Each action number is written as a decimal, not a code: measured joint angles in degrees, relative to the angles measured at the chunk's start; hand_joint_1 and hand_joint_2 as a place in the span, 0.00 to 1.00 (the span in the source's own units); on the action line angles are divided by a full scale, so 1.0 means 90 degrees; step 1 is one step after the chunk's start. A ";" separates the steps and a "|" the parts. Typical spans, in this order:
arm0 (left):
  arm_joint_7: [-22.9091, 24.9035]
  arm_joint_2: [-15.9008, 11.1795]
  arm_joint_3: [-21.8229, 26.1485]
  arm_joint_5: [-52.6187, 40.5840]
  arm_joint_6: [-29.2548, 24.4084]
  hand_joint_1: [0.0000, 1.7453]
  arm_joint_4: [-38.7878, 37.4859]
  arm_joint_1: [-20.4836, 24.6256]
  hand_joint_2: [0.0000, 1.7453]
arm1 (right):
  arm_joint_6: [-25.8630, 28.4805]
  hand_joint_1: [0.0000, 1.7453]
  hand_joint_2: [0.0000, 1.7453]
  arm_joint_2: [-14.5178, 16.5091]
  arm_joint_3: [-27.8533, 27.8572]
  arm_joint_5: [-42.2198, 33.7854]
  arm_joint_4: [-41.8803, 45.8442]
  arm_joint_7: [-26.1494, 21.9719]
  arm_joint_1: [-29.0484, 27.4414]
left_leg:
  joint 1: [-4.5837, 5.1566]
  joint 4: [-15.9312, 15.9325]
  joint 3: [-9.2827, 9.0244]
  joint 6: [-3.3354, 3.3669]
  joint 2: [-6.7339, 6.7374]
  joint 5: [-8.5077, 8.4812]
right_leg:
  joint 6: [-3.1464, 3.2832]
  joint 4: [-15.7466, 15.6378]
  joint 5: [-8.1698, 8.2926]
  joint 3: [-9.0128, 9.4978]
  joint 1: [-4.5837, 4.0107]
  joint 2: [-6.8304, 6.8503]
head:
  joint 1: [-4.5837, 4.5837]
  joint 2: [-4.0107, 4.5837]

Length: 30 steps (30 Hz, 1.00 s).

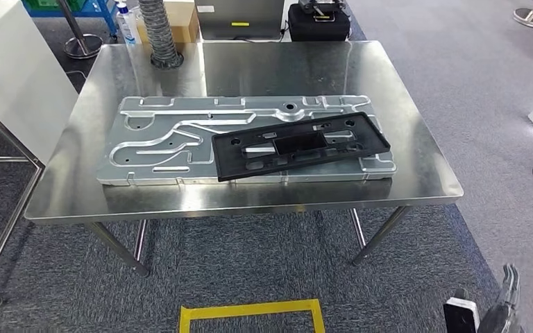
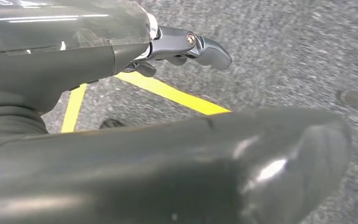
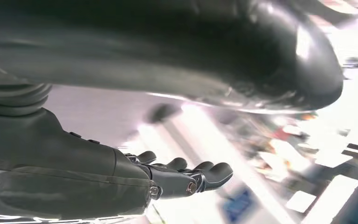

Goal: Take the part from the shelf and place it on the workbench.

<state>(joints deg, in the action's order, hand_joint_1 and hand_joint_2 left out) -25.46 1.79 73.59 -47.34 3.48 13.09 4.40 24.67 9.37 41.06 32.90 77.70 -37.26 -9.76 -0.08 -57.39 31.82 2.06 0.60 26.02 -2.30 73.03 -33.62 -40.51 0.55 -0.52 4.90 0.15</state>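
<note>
I count one black part (image 1: 300, 146) lying flat on one silver plate (image 1: 159, 142) on the workbench (image 1: 250, 66), while my left hand (image 2: 186, 46) and right hand (image 3: 186, 175) hold nothing, fingers loosely extended and apart.

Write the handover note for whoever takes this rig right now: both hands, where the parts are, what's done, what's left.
Left hand: open, holds nothing, hanging over the grey carpet near the yellow floor tape.
Right hand: open, holds nothing; it shows low at the corner of the head view.
Black plastic part: lying flat on the silver metal panel, which lies on the steel workbench.
Done: by how things lie, the part is on the workbench and released.
Left: nothing obvious; check that the part sits as wanted on the panel.
</note>
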 joint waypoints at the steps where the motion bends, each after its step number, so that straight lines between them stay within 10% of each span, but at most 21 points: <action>1: 0.0006 0.0016 0.0000 -0.0023 -0.0006 0.00 0.0000 -0.0008 0.00 | -0.0005 0.00 0.00 0.0026 0.0144 0.0029 -0.0257 -0.0001 0.0019 | 0.0012 -0.0008 0.0084 -0.0001 0.0006 -0.0054 | 0.0009 0.0142 -0.0009 0.0051 -0.0004 0.0001 | 0.0001 0.0000; 6: 0.0032 0.0108 0.0000 -0.0160 -0.0005 0.00 -0.0001 -0.0013 0.00 | 0.0212 0.00 0.00 0.0094 0.1094 0.0796 -0.2511 0.0200 0.0493 | -0.0001 -0.0055 0.0375 -0.0090 0.0057 -0.0293 | 0.0152 -0.1673 0.0390 0.1479 -0.0122 0.0068 | 0.0001 0.0000; 8: 0.0041 0.0130 0.0000 -0.0194 0.0002 0.00 -0.0002 -0.0015 0.00 | 0.0323 0.00 0.00 0.0108 0.1444 0.1132 -0.3529 0.0586 0.0665 | -0.0023 -0.0033 0.0368 -0.0165 0.0067 -0.0380 | 0.0231 -0.1929 0.0373 0.1616 -0.0181 0.0073 | 0.0001 0.0000; 11: 0.0069 0.0144 0.0000 -0.0242 0.0007 0.00 -0.0004 -0.0033 0.00 | 0.0284 0.00 0.00 0.0147 0.1764 0.1454 -0.4644 0.1513 0.0815 | -0.0037 -0.0120 0.0418 -0.0269 0.0039 -0.0274 | 0.0368 -0.2008 0.0566 0.1522 -0.0160 0.0072 | 0.0001 0.0000; 15: 0.0172 0.0155 0.0000 -0.0307 0.0034 0.00 -0.0012 -0.0047 0.00 | 0.0059 0.00 0.00 0.0167 0.1975 0.1686 -0.5478 0.2713 0.0940 | -0.0055 -0.1433 0.0746 -0.0341 -0.0008 0.0842 | 0.0447 -0.1999 0.0856 0.1163 -0.0157 0.0059 | 0.0002 0.0000; 17: 0.0274 0.0158 0.0000 -0.0341 0.0121 0.00 -0.0019 -0.0051 0.00 | -0.0138 0.00 0.00 0.0157 0.2038 0.1806 -0.5767 0.3305 0.0979 | -0.0060 -0.1776 0.0647 -0.0358 -0.0008 0.0816 | 0.0439 -0.1943 0.0989 0.0929 -0.0163 0.0058 | 0.0002 0.0000; 19: 0.0402 0.0163 -0.0001 -0.0375 0.0241 0.00 -0.0029 -0.0051 0.00 | -0.0379 0.00 0.00 0.0123 0.2085 0.1926 -0.6019 0.3955 0.1032 | -0.0065 -0.1261 0.0128 -0.0343 -0.0012 0.0472 | 0.0413 -0.1857 0.1113 0.0693 -0.0163 0.0053 | 0.0002 0.0000; 22: 0.0559 0.0171 -0.0020 -0.0461 0.0372 0.00 -0.0038 -0.0037 0.00 | -0.0652 0.00 0.00 0.0088 0.2109 0.2064 -0.6275 0.4558 0.1081 | -0.0027 0.0004 -0.0768 -0.0258 -0.0038 0.0529 | 0.0326 -0.1749 0.1253 0.0519 -0.0170 0.0048 | 0.0002 0.0000; 25: 0.0687 0.0200 -0.0046 -0.0553 0.0447 0.00 -0.0051 -0.0039 0.00 | -0.0973 0.00 0.00 0.0086 0.2108 0.2176 -0.6470 0.4815 0.1124 | 0.0011 0.0222 -0.0779 -0.0134 -0.0021 0.0480 | 0.0217 -0.1749 0.1380 0.0485 -0.0134 0.0040 | 0.0000 0.0000; 27: 0.0773 0.0228 -0.0064 -0.0611 0.0477 0.00 -0.0058 -0.0025 0.00 | -0.1187 0.00 0.00 0.0086 0.2107 0.2212 -0.6572 0.4887 0.1142 | -0.0003 0.0248 -0.0635 -0.0035 0.0014 0.0317 | 0.0150 -0.1500 0.1050 0.0357 -0.0107 0.0025 | -0.0001 0.0000; 30: 0.0898 0.0253 -0.0095 -0.0677 0.0520 0.00 -0.0062 -0.0030 0.00 | -0.1415 0.00 0.00 0.0096 0.2107 0.2200 -0.6688 0.4975 0.1160 | -0.0004 0.0247 -0.0339 0.0019 0.0036 0.0076 | 0.0070 -0.0380 0.0090 0.0096 -0.0054 0.0025 | -0.0001 0.0000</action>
<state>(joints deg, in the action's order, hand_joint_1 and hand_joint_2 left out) -17.38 4.07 72.74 -53.43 8.16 12.53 4.13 11.93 10.23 60.02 52.69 17.51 7.51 0.69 -0.11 -55.17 28.77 2.24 0.93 26.70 -1.67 69.61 -32.81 -39.64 0.06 -0.30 4.89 0.15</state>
